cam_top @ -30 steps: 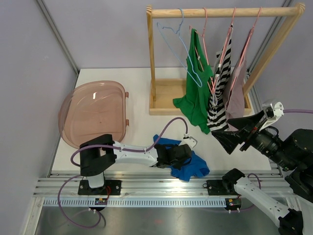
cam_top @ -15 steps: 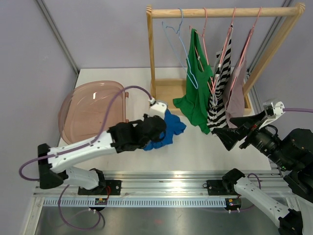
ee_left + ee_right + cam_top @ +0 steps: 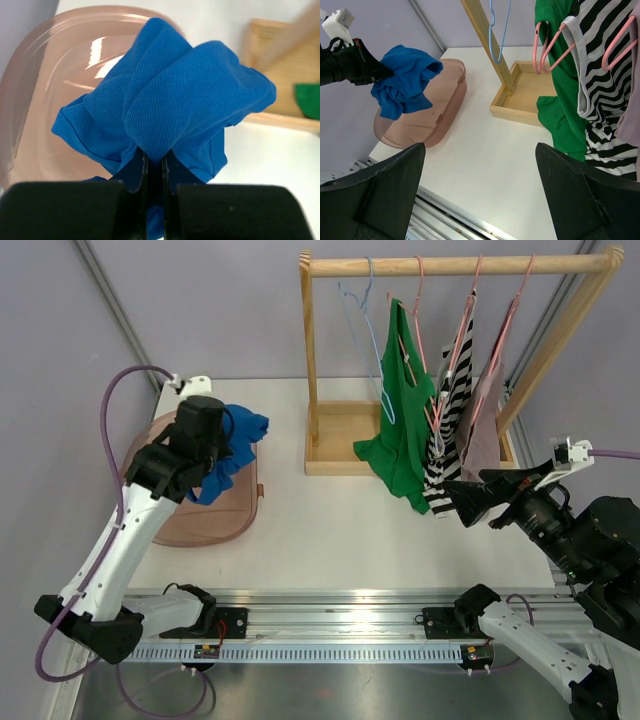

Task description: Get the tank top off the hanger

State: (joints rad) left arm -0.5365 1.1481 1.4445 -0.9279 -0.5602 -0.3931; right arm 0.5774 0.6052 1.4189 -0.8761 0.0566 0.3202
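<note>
My left gripper [image 3: 222,445] is shut on a bunched blue tank top [image 3: 236,443], holding it in the air over the pink tub [image 3: 170,515]. The left wrist view shows the blue cloth [image 3: 170,107] pinched between the shut fingers [image 3: 139,172] above the tub [image 3: 35,130]. The right wrist view shows the blue top [image 3: 405,82] too. A bare blue hanger [image 3: 372,345] hangs on the wooden rack [image 3: 455,265]. My right gripper [image 3: 478,498] is open and empty at the right, in front of the rack.
A green top [image 3: 400,410], a striped top [image 3: 450,430] and a mauve top [image 3: 485,425] hang on pink hangers on the rack. The rack's wooden base tray [image 3: 340,435] stands at the back. White table [image 3: 350,530] lies between tub and rack.
My left arm swung the blue tank top from the table's front centre up and left, to above the pink tub. The right gripper shifted slightly right.
</note>
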